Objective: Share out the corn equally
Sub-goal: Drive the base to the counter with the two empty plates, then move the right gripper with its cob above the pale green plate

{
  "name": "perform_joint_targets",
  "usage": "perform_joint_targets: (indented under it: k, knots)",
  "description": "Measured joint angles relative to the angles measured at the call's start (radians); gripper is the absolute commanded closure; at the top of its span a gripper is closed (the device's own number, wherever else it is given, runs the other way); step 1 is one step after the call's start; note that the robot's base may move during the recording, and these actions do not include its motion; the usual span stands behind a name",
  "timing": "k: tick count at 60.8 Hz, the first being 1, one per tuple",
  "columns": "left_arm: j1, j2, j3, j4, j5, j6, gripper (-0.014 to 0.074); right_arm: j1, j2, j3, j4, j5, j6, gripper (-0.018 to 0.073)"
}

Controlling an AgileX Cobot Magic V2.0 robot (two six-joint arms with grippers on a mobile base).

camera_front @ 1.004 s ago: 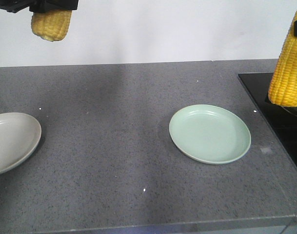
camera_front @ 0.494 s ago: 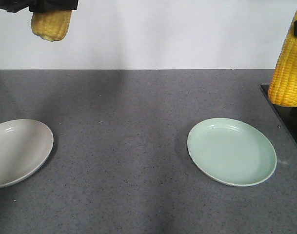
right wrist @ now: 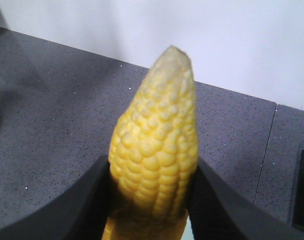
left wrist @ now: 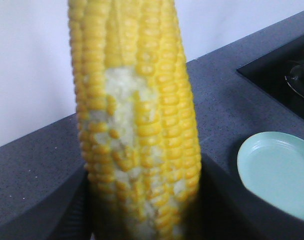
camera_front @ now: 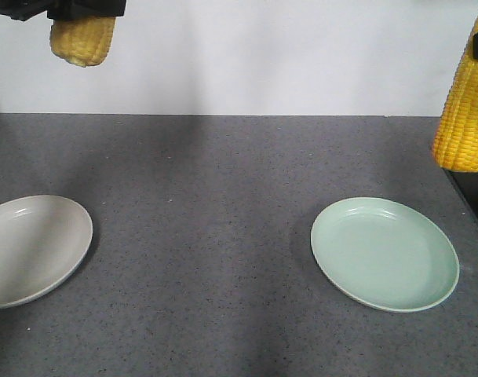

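Grey plate (camera_front: 27, 251) and green plate (camera_front: 384, 255) sit well apart on the speckled counter (camera_front: 215, 196).
The left gripper (camera_front: 85, 8) is clamped around one corn cob (camera_front: 82, 41), the right gripper (right wrist: 152, 175) around the other cob (right wrist: 156, 125); both cobs hang up off the counter, touching neither plate.

A speckled dark grey stone countertop (camera_front: 223, 236) runs back to a white wall. In the front view, a pale grey plate (camera_front: 27, 251) lies on it at 8 o'clock, cut by the frame edge, and a mint-green plate (camera_front: 384, 253) at 4 o'clock, well apart. A black cooktop panel (left wrist: 276, 80) sits at 3 o'clock.
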Motion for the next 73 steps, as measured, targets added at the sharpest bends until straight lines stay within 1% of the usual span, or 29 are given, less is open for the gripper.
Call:
perform_joint_targets:
  k: [73]
  knots:
    - [0.0, 0.0, 0.0, 0.0, 0.0, 0.0, 0.0468, 0.0, 0.0, 0.0, 0.0, 0.0, 0.0, 0.0314]
